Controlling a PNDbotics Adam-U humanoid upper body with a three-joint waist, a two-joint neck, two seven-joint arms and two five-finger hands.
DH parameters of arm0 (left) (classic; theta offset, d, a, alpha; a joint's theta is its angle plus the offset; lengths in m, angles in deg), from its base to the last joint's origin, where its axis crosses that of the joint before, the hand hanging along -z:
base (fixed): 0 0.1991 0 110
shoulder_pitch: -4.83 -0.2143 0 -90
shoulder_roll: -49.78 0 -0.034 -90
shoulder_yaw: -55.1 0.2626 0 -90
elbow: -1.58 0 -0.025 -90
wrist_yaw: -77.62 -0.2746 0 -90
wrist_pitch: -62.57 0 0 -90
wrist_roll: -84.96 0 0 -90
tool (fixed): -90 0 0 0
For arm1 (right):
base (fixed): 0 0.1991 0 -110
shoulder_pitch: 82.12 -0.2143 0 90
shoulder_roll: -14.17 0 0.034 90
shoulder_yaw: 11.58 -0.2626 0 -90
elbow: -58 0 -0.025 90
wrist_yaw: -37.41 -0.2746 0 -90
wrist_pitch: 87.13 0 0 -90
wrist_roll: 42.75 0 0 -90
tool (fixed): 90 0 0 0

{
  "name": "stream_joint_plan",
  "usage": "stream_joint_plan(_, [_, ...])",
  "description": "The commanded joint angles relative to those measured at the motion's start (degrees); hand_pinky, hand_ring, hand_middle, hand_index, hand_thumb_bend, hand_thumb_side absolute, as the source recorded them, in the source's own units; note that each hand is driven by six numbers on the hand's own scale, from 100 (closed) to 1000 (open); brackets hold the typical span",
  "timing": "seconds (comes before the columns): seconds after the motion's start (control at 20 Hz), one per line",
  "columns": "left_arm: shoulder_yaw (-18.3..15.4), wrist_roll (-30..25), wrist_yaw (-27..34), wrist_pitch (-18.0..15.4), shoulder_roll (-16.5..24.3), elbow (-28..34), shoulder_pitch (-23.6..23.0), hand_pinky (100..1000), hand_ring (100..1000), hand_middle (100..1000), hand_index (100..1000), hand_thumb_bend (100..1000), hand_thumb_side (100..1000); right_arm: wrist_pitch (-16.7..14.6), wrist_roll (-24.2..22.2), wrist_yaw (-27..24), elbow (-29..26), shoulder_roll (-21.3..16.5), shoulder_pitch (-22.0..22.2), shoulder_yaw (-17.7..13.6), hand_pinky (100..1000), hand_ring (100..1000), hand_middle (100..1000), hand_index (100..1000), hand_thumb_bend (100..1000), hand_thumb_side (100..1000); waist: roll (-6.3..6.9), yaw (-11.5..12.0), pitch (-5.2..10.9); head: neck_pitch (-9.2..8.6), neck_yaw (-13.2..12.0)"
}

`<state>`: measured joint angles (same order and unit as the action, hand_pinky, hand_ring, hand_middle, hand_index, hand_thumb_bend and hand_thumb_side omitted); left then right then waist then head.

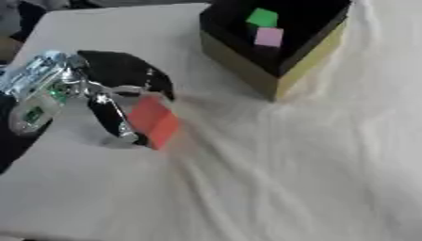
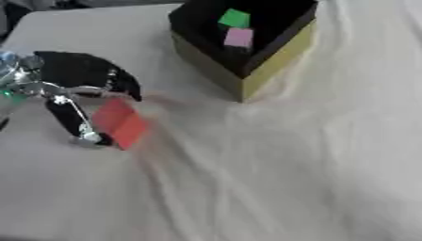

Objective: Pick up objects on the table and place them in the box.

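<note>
Pinching a tilted red block (image 1: 154, 121), seemingly rectangular, the left hand (image 1: 111, 84) fingers (image 1: 115, 120) curl round it

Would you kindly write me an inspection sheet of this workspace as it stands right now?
Surface: table under a wrinkled white cloth.
Job's things: red block between the left hand's thumb and fingers, at the table's left side; box with yellow walls and a dark inside stands at the far middle; green block and pink block lie inside it.
Clutter: nothing seen.
Hands: left hand curled round the red block; right hand not in view.
Cables: none seen on the table; exposed silver and green parts show on the left forearm.
Surroundings: dark shapes beyond the table's far left edge, too unclear to name.
</note>
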<state>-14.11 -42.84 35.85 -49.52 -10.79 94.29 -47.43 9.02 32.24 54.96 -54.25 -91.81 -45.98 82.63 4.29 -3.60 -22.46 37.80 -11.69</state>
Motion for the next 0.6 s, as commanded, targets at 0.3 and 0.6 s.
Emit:
stream_joint_plan(0.3, [-0.11, -1.53, 1.1, 0.18, 1.09, -0.22, 0.43, 800, 818, 759, 824, 455, 438, 0.13, -0.01, -0.28, 0.17, -0.56, -0.18, -0.93, 850, 830, 781, 851, 100, 575, -0.06, -0.09, 1.26, -0.28, -0.15])
stream_joint_plan(0.6, [-1.18, 0.64, 1.4, 1.03, 1.29, 1.44, 0.44, 743, 762, 696, 763, 339, 413, 0.03, -0.25, 0.24, 1.07, -0.04, -0.48, -0.91, 850, 830, 781, 851, 100, 581, -0.07, -0.06, 1.35, -0.27, 0.08])
